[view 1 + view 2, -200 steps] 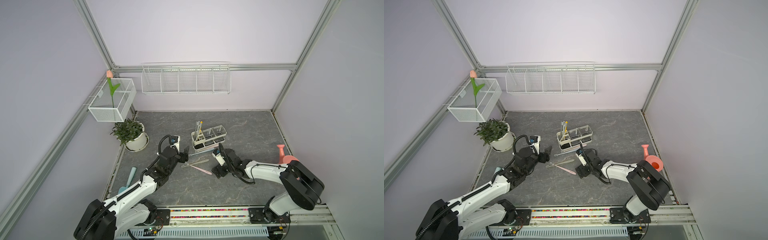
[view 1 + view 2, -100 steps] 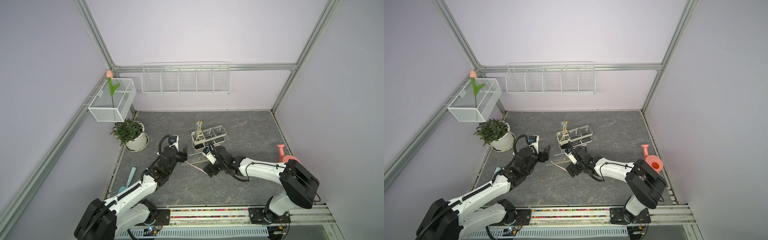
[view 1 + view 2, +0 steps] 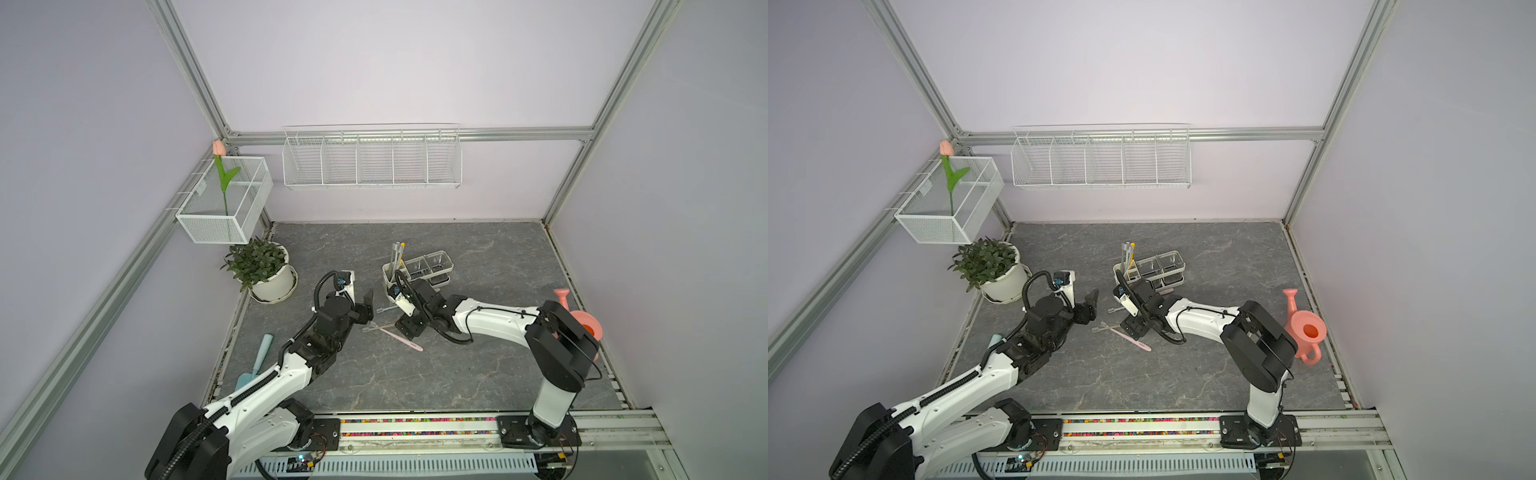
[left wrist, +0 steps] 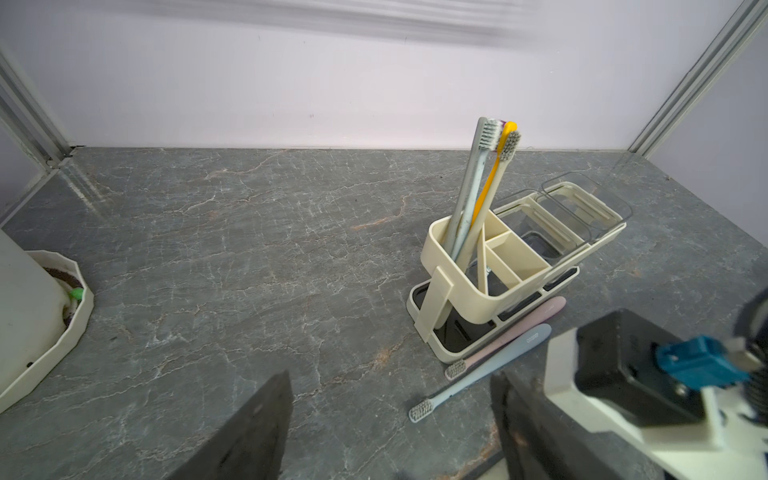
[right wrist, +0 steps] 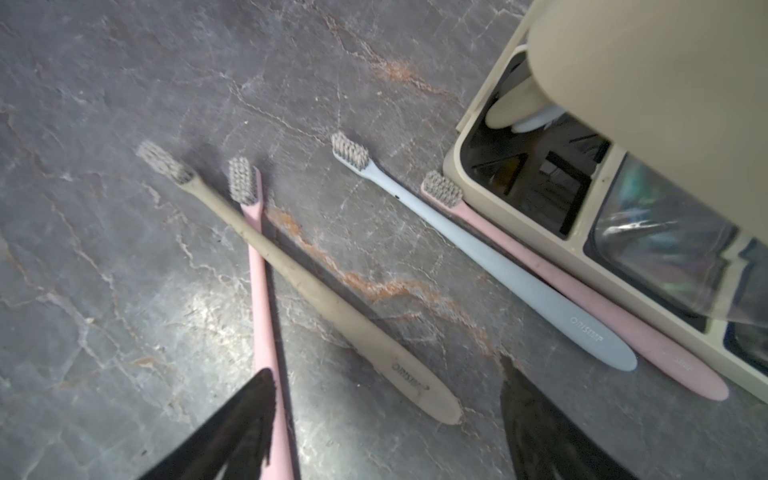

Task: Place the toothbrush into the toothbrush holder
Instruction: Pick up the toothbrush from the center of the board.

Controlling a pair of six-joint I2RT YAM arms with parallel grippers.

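- Toothbrush holder [image 3: 419,270] stands upright on the grey table [image 3: 374,374], toward the back and near the middle.
- In the left wrist view, four toothbrushes [image 4: 471,183] (grey, light blue, yellow and cream) lean bristles-up in the end cell of its cream compartment. The two clear cups sit at the other end.
- Four more brushes lie flat on the table, none of them in the holder.
- A beige toothbrush [image 5: 299,278] and a pink toothbrush [image 5: 262,291] cross close to their heads. The beige one lies on top, and both are a short way in front of the holder.
- A blue toothbrush [image 5: 498,266] and a second pink toothbrush [image 5: 582,299] lie side by side. The pink one is right against the holder's dark-floored base.
- The right end effector [image 5: 386,374] hangs low over the crossed pair, its jaws spread wide and gripping nothing.
- The beige handle's end lies between the right fingers, and one finger overlaps the pink handle. Whether the fingers touch the table cannot be told.
- The left end effector [image 3: 368,307] is raised off the table just to the left of the holder. Its jaws are wide apart and empty, pointing toward the holder.
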